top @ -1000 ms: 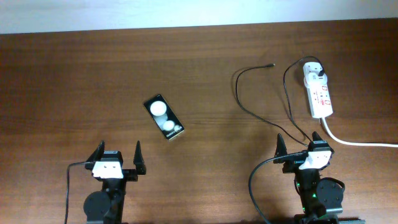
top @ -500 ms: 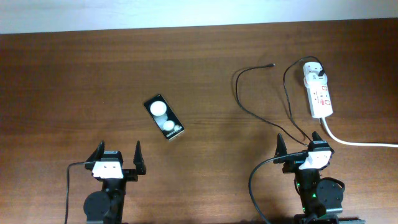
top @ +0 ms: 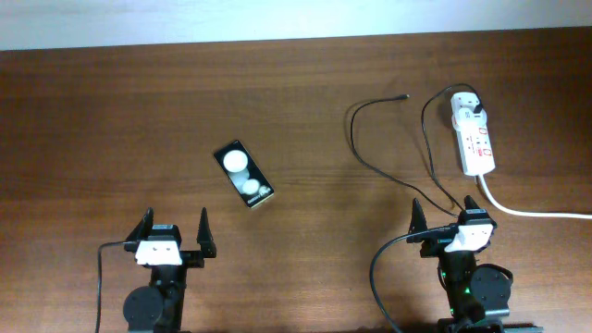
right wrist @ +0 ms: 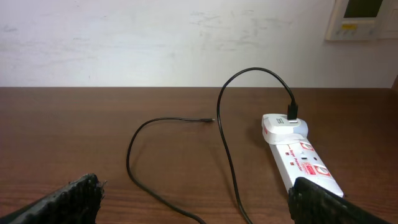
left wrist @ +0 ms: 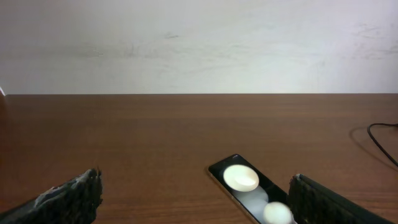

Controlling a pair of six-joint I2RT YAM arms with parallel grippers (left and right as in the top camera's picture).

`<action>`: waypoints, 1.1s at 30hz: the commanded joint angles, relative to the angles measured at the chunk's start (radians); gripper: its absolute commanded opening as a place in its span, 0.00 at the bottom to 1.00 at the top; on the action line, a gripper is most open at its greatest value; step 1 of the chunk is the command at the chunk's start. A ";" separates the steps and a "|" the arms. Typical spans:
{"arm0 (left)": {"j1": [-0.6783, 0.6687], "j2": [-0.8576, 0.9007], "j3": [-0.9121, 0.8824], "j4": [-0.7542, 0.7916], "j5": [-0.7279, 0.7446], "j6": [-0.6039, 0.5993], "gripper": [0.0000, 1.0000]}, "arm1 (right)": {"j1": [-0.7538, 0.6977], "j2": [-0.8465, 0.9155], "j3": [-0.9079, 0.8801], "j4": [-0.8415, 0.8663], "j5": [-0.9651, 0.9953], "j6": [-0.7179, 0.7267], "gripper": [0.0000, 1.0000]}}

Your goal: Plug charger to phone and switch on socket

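The black phone (top: 244,174) lies at an angle left of the table's middle; two white blobs show on its face, also in the left wrist view (left wrist: 249,190). The thin black charger cable (top: 370,153) curls at the right, its tip (top: 405,95) free on the wood, its white plug head (top: 468,104) in the far end of the white socket strip (top: 475,139). The right wrist view shows cable (right wrist: 225,137) and strip (right wrist: 305,162). My left gripper (top: 173,235) is open and empty, near the front edge, below the phone. My right gripper (top: 444,218) is open and empty, over the cable's near loops.
The strip's thick white cord (top: 532,212) runs off the right edge. A pale wall (left wrist: 199,43) stands behind the table's far edge, with a wall panel (right wrist: 362,18) at the right.
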State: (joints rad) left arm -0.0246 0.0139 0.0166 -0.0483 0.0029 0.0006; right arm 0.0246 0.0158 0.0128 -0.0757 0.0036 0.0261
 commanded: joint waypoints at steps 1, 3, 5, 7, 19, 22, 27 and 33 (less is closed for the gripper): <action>0.008 -0.002 -0.007 0.002 -0.010 0.016 0.99 | -0.006 -0.007 -0.007 -0.004 0.009 0.000 0.99; 0.008 -0.002 -0.007 0.005 -0.010 0.016 0.99 | -0.006 -0.007 -0.007 -0.004 0.009 0.000 0.99; 0.008 -0.002 -0.007 0.010 -0.005 0.015 0.99 | -0.006 -0.007 -0.007 -0.004 0.009 0.000 0.99; 0.008 -0.002 -0.005 0.014 0.034 0.015 0.99 | -0.006 -0.007 -0.007 -0.005 0.009 0.000 0.99; 0.008 0.015 0.244 -0.201 0.091 -0.083 0.99 | -0.006 -0.007 -0.007 -0.004 0.009 0.000 0.99; 0.008 0.151 0.330 -0.200 0.091 -0.083 0.99 | -0.006 -0.007 -0.007 -0.004 0.009 0.000 0.99; 0.006 0.569 0.612 -0.266 0.092 -0.083 0.99 | -0.006 -0.007 -0.007 -0.004 0.009 0.000 0.99; -0.104 1.035 1.149 -0.670 0.114 -0.082 0.99 | -0.006 -0.007 -0.007 -0.004 0.009 0.000 0.99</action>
State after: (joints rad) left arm -0.0738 0.9417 1.0134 -0.6159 0.0986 -0.0727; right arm 0.0246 0.0158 0.0128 -0.0757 0.0036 0.0254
